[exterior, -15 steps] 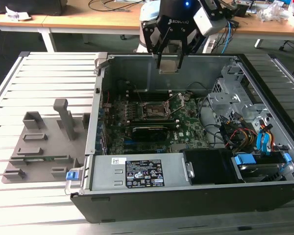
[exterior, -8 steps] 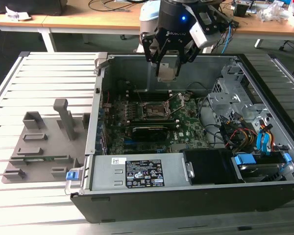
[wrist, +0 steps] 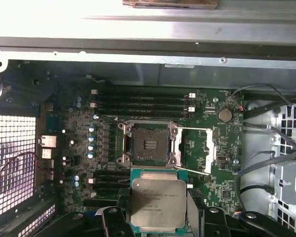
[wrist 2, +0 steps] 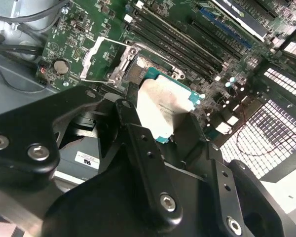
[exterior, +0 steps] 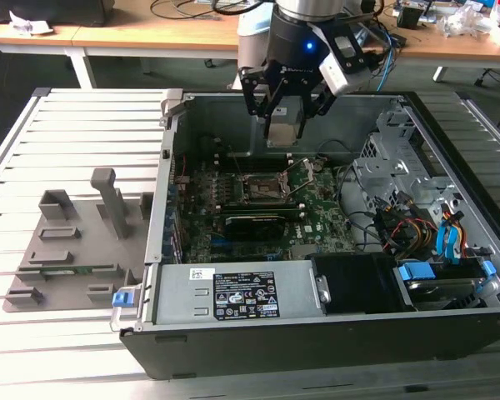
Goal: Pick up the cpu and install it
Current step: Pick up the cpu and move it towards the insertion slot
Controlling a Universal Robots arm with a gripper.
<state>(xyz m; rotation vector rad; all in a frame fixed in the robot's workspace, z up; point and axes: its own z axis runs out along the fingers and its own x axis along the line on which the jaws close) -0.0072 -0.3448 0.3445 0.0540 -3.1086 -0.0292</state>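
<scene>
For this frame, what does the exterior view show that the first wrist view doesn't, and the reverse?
Exterior view's own: the end effector seen from outside, hanging over the open computer case, plus the grey fixture tray on the exterior view's left and the labelled power supply. First wrist view's own: the cpu, metal top plate facing the camera, gripped by the end effector. Shared: the green motherboard and the empty socket with its cover plate swung open.

Blk pincer [exterior: 283,133] w/ silver screws [wrist 2: 168,201], blue LED [exterior: 310,47] on blk wrist [exterior: 285,37], grey arm [exterior: 308,7].
</scene>
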